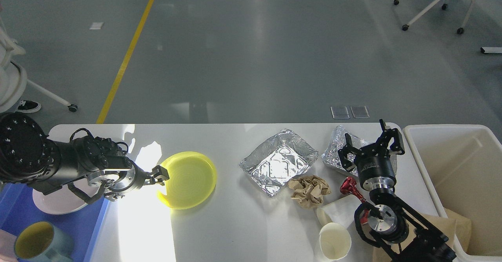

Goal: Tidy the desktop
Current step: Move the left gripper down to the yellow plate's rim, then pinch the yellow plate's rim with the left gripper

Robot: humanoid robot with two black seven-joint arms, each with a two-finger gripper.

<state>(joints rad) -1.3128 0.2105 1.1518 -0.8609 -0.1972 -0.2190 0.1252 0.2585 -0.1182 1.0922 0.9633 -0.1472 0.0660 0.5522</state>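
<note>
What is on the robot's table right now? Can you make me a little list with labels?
desktop: white
yellow plate: left gripper at its left edge
foil trays: one open, one behind the right gripper
brown paper ball: crumpled
paper cups: one upright, one lying
blue tray: pink plate, mug
cream bin: right

A single head view looks forward and steeply down from above the near edge of the desktop [243,222], close enough that the white top fills the lower half of the frame from left to right. It faces away from the robot, so the grey floor with its yellow line [127,54] and a wheeled chair [435,3] fills the far upper half. Both arms enter from the near corners, and no second view is given to overlap with it.
</note>
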